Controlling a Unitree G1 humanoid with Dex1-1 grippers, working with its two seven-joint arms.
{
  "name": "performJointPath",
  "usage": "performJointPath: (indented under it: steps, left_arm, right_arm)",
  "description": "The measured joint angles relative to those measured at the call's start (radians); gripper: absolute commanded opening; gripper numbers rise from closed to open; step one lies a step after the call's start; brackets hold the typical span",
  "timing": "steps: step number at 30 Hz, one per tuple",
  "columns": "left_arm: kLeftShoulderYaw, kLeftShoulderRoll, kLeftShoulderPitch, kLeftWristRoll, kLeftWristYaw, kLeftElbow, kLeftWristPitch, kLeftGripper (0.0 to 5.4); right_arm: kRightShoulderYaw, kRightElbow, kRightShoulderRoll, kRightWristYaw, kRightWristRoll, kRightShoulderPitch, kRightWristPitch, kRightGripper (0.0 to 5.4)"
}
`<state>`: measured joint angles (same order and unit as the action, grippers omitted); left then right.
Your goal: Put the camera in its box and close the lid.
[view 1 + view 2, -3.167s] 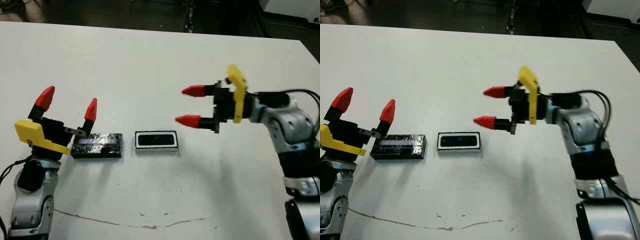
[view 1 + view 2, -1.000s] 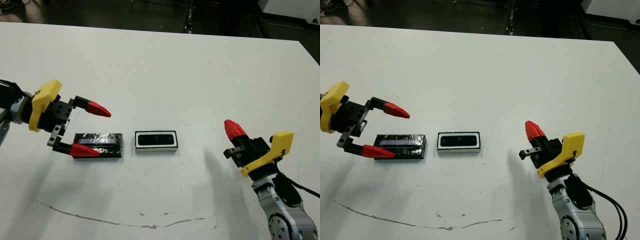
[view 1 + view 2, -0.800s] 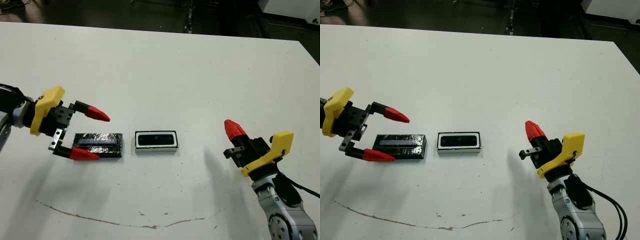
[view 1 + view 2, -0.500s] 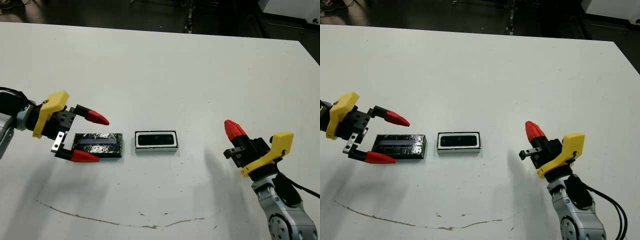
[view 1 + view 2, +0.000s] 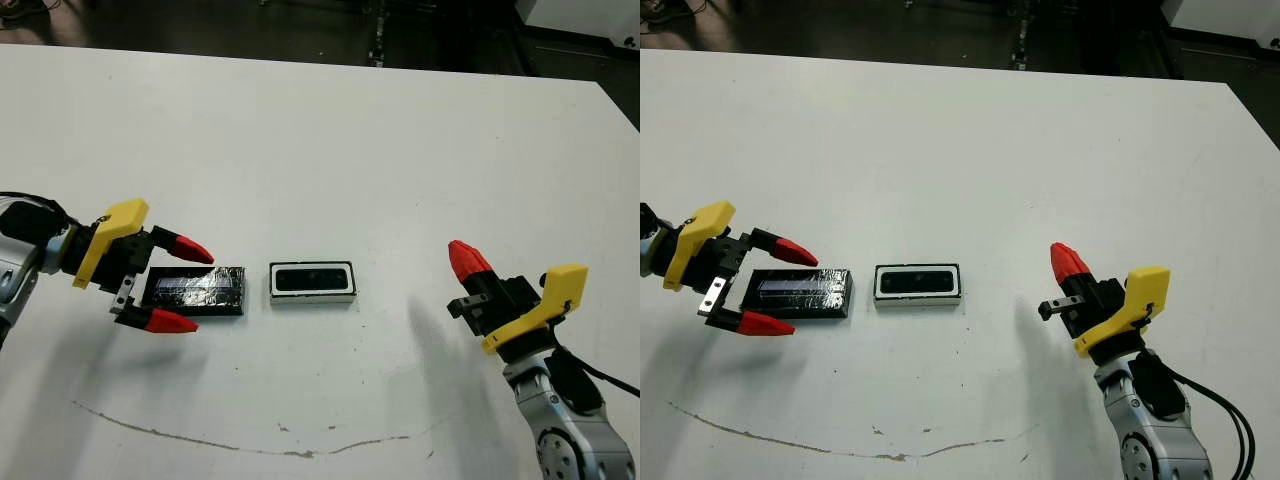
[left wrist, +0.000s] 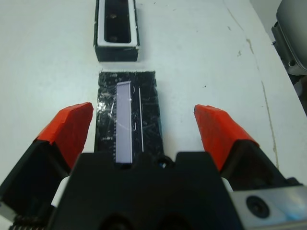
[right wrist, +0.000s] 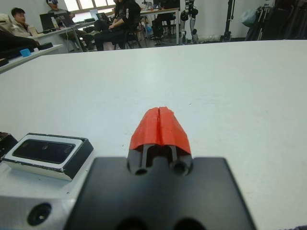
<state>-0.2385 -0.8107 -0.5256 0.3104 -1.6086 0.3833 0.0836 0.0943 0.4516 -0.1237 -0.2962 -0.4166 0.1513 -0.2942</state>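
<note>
From the head cameras, the camera (image 5: pixel 312 279) already sits inside the box (image 5: pixel 312 296) near the middle of the white table (image 5: pixel 330 130), dark face up within the white rim. Just beside the box, on the robot's left, lies the lid (image 5: pixel 196 289), flat, its long axis running left to right in line with the box and a narrow strip of table between the two. The left gripper (image 5: pixel 172 285) comes at the lid from its outer short end, fingers spread wide, one red tip beyond the lid's far long edge and the other off its near long edge. The right gripper (image 5: pixel 462 260) stands well apart on the other side, one red tip showing, pointed up and away from the work. The left arm is plainly the nearer one for the lid.

The left wrist view looks straight down the lid's (image 6: pixel 127 116) length: the pale strip runs away from the camera, with the box (image 6: pixel 116 45) past the lid's far end. The red fingertips (image 6: pixel 70 132) flank the lid with clear table on either side, not touching it. The judgement here: a squeeze across the short width is lined up, then a lift and carry along that same axis to the box.

In the right wrist view the right gripper's (image 7: pixel 159 125) two red tips are pressed together, holding nothing, with the box (image 7: pixel 47 152) off to one side and people seated beyond the table.
</note>
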Motion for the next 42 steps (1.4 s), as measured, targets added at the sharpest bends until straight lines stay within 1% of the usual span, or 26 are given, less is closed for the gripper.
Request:
performJointPath:
  steps: [9, 12, 15, 20, 25, 26, 31, 39, 40, 42]
  left_arm:
    - [0.015, 0.000, 0.000, -0.022, 0.016, 0.012, 0.061, 5.40]
    - [0.015, 0.000, 0.000, -0.036, 0.039, -0.011, 0.109, 5.14]
    - [0.025, 0.000, 0.010, -0.041, 0.072, -0.049, 0.161, 4.72]
    - [0.043, -0.002, 0.043, -0.044, 0.135, -0.114, 0.212, 3.95]
    - [0.043, -0.003, 0.058, -0.051, 0.157, -0.132, 0.224, 3.21]
    - [0.043, -0.004, 0.058, -0.053, 0.157, -0.134, 0.226, 3.15]
    - [0.042, -0.009, 0.058, -0.063, 0.152, -0.141, 0.231, 3.15]
    - [0.044, -0.009, 0.060, -0.070, 0.148, -0.136, 0.186, 3.15]
    - [0.056, -0.006, 0.066, -0.066, 0.170, -0.141, 0.191, 3.15]
    - [0.110, 0.013, 0.092, -0.043, 0.249, -0.157, 0.224, 3.15]
  right_arm:
    - [0.000, 0.000, 0.000, 0.001, 0.001, 0.003, 0.000, 0.02]
    - [0.000, -0.003, 0.000, 0.001, 0.001, 0.003, 0.000, 0.00]
    - [0.000, -0.008, 0.000, 0.001, 0.001, 0.002, 0.000, 0.00]
    - [0.000, -0.012, 0.000, 0.000, 0.000, 0.002, 0.000, 0.00]
    - [0.000, -0.012, 0.000, 0.000, -0.006, 0.002, 0.000, 0.00]
    - [0.000, -0.012, 0.000, 0.000, -0.007, 0.002, 0.000, 0.00]
    - [0.000, -0.012, -0.001, 0.000, -0.007, 0.002, 0.000, 0.00]
    - [0.000, -0.012, -0.001, 0.002, -0.003, 0.002, 0.000, 0.00]
    - [0.000, -0.011, -0.001, 0.003, -0.002, 0.002, 0.000, 0.00]
    - [0.000, -0.011, -0.002, 0.003, -0.002, 0.003, 0.000, 0.00]
